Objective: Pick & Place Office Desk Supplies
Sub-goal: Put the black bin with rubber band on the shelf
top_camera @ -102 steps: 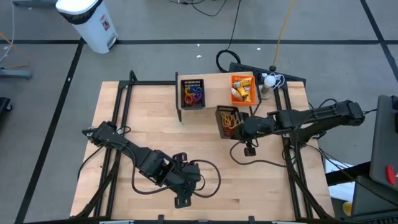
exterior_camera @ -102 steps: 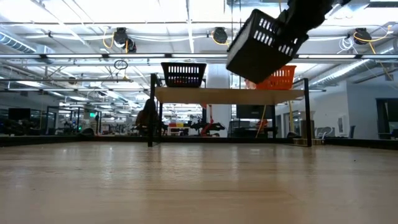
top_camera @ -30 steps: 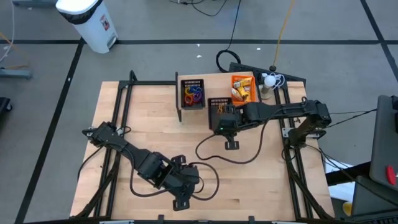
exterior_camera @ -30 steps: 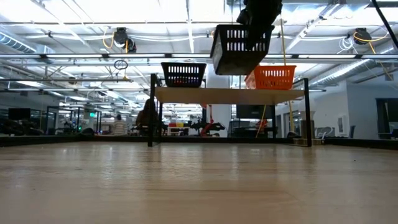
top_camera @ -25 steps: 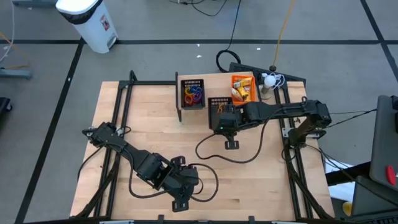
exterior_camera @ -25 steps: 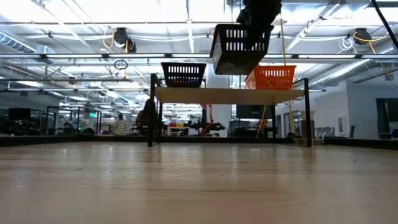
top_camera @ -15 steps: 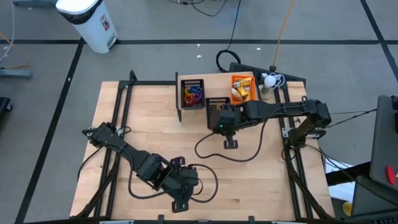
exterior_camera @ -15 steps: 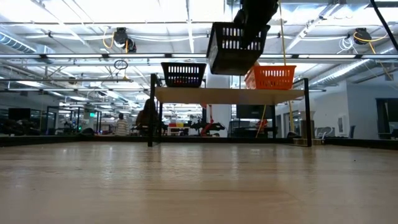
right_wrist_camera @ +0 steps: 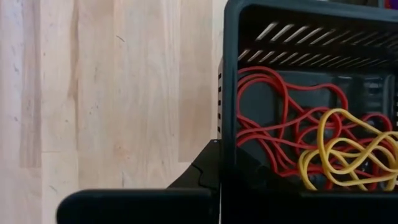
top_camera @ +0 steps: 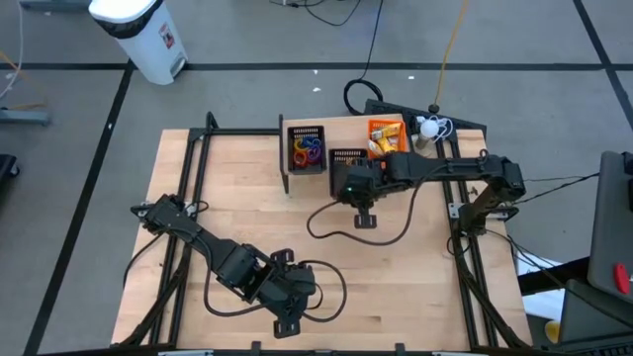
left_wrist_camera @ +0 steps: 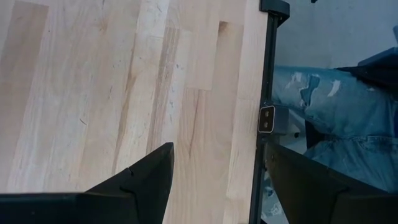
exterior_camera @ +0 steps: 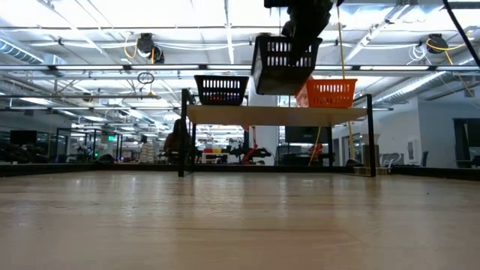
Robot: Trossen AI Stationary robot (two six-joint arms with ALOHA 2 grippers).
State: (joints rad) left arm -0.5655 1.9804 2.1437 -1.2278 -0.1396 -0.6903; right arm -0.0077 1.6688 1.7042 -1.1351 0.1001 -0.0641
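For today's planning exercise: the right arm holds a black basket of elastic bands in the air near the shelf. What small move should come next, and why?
Probably move it farther back over the shelf: the right gripper is shut on the black basket, which hangs only partly above the shelf, between the other black basket and the orange basket.

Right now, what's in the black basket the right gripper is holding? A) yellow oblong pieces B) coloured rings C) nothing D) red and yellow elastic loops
D: the right wrist view looks into the black basket and shows red elastic loops tangled with yellow elastic loops; the right gripper is clamped on its wall, and the low view shows it held in the air.
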